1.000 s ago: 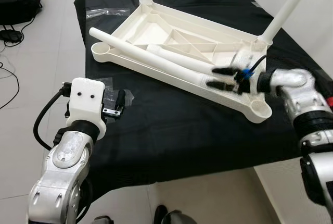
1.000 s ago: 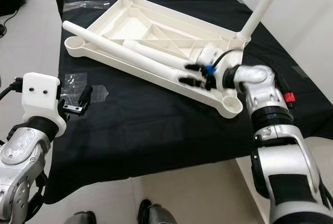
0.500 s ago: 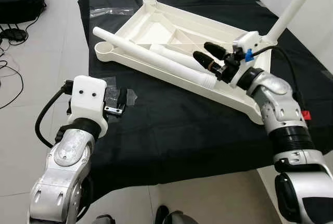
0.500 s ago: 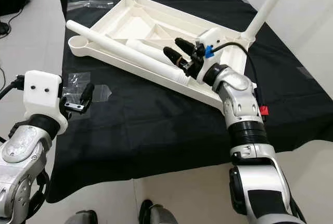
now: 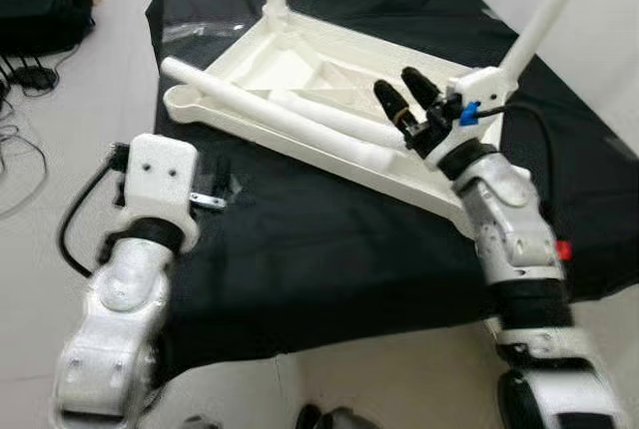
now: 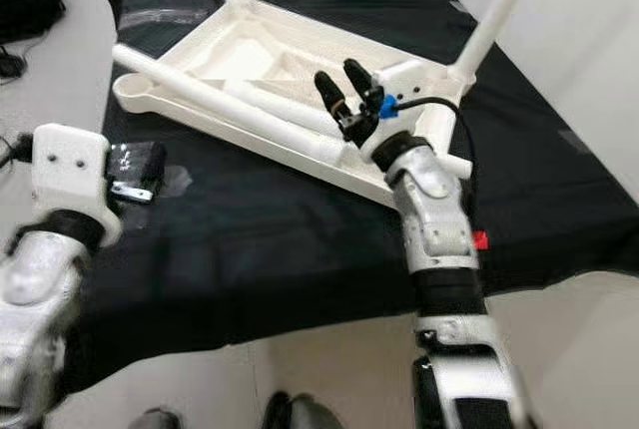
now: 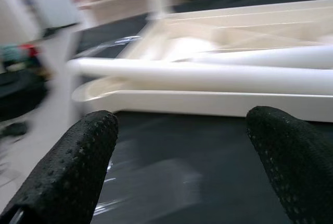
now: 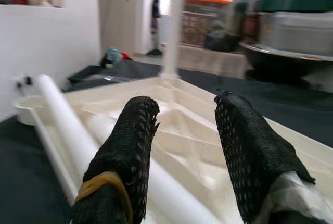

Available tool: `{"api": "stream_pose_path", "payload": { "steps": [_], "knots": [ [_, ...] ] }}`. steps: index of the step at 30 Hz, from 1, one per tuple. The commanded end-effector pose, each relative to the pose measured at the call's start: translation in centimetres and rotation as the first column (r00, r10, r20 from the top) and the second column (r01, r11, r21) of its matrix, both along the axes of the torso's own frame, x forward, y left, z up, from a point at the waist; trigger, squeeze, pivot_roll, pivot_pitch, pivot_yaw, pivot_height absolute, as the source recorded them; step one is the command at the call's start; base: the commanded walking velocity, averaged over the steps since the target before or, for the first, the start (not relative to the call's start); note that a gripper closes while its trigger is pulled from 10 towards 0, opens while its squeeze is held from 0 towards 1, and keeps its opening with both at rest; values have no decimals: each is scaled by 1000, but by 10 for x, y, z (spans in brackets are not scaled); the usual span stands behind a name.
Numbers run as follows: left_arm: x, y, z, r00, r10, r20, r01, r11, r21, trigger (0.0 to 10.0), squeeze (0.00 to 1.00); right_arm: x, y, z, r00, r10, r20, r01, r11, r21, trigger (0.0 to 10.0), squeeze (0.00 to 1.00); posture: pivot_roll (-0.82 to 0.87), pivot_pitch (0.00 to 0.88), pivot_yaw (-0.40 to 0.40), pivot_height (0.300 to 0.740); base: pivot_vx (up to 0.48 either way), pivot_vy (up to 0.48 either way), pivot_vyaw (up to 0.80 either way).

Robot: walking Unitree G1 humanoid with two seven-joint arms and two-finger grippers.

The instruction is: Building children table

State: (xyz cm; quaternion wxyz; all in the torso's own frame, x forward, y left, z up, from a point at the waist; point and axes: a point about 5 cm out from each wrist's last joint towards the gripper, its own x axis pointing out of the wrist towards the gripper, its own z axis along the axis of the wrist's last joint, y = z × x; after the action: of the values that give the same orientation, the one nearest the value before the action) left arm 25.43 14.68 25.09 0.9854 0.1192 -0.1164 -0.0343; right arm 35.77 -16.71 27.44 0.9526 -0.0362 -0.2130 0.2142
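R gripper [image 5: 407,97] open, empty, just above loose leg [image 5: 300,122] on upturned tabletop [image 5: 300,60].

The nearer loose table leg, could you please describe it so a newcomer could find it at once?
On the black-covered table lies an upturned white tabletop. The nearer loose leg rests across its near rim, unlike the two upright legs, and reaches further left than the equally long tube beside it.

Colours: white table parts on black cloth.
Upturned tabletop [image 5: 300,70] and loose legs [image 5: 270,115]: cream-white plastic. Cloth [image 5: 329,249]: plain black. Right gripper [image 5: 404,100]: black dimpled fingers, blue connector behind. Arms: silver; left wrist housing [image 5: 160,175]: white.
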Motion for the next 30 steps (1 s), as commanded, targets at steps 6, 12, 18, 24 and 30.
{"api": "stream_pose_path", "payload": {
  "steps": [6,12,18,24,30],
  "knots": [
    [0,0,-1,1000,0,1,0,1000,10,10000,0,-5,3,-1,1000,5,-7,-5,1000,-4,10000,0,30,202,-117,740,0,-480,0],
    [2,1,-2,1000,11,-5,-12,999,-32,10000,0,-10,8,-4,998,34,-45,-33,999,22,10000,0,31,197,-115,740,0,0,0],
    [1,1,-4,1000,14,-11,-15,999,-37,10000,0,-11,12,-1,998,53,-28,-54,998,-19,10000,0,28,195,-118,740,0,0,0],
    [0,0,-6,1000,12,-17,-13,999,-45,10000,0,-15,20,-4,997,75,-26,-77,993,-88,10000,0,30,197,-122,740,0,0,667],
    [0,1,-7,1000,15,-20,-16,998,-53,10000,0,-15,21,-4,997,74,-26,-76,992,-97,10000,0,29,202,-123,740,0,0,800]
  ]
}}
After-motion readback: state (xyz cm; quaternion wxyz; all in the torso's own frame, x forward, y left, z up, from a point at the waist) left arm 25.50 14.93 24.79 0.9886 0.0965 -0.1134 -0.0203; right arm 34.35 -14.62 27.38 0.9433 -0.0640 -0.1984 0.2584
